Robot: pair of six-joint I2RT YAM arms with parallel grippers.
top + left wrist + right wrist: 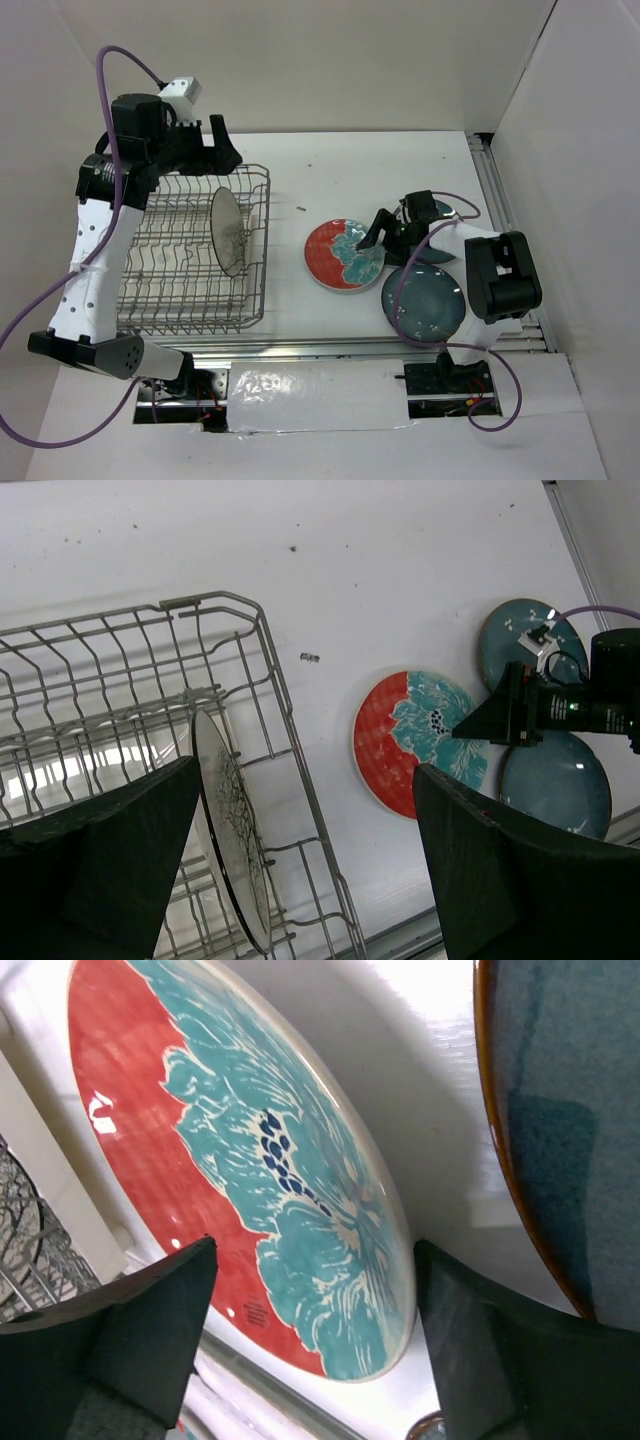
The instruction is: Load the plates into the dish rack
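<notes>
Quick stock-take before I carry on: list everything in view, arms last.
Dish rack: one, grey wire, left side of the table.
Cream plate: one, cream with grey pattern, standing on edge in the rack.
Red plate: one, red with teal flowers, on the table right of the rack.
Teal plates: two, dark teal, on the table right of the red plate; the farther one is partly hidden by the right arm.
Scrap: one, small and dark, between rack and red plate.
Table: one, white.
Left gripper: open, empty, above the rack.
Right gripper: jaws wide, over the red plate's right edge.
</notes>
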